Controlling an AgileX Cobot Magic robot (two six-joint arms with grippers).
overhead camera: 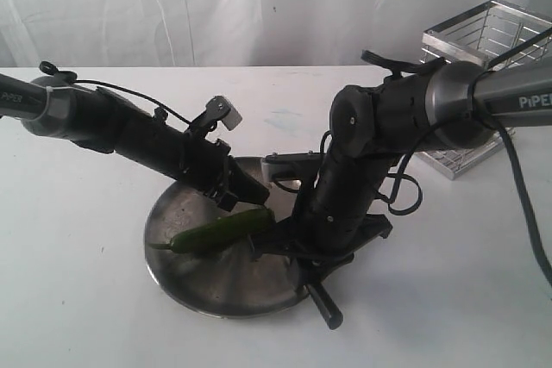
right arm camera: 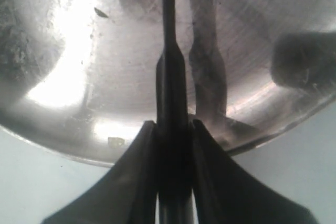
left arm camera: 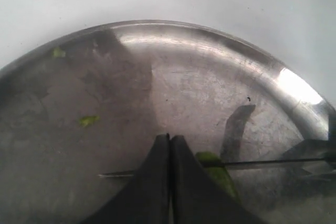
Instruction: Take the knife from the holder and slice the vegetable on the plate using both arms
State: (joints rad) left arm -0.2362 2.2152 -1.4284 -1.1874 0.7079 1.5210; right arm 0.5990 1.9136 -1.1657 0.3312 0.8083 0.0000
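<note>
The green vegetable [overhead camera: 220, 230] lies on the steel plate [overhead camera: 216, 286]. My left gripper [overhead camera: 257, 196] is shut, fingertips together with nothing between them, right at the vegetable's thick end. In the left wrist view the shut fingers [left arm camera: 157, 182] hide most of the vegetable [left arm camera: 220, 174], and the knife blade [left arm camera: 273, 161] crosses it edge-on. My right gripper [overhead camera: 289, 243] is shut on the knife [overhead camera: 326, 303], handle end sticking out toward the table front. In the right wrist view the gripper [right arm camera: 172, 125] clamps the black handle, the knife blade [right arm camera: 168, 14] over the plate [right arm camera: 79, 51].
The chrome wire holder [overhead camera: 483, 45] stands at the back right, behind the right arm. Small green scraps [left arm camera: 88, 120] lie on the plate [left arm camera: 184, 61]. A white curtain backs the white table [overhead camera: 69, 299].
</note>
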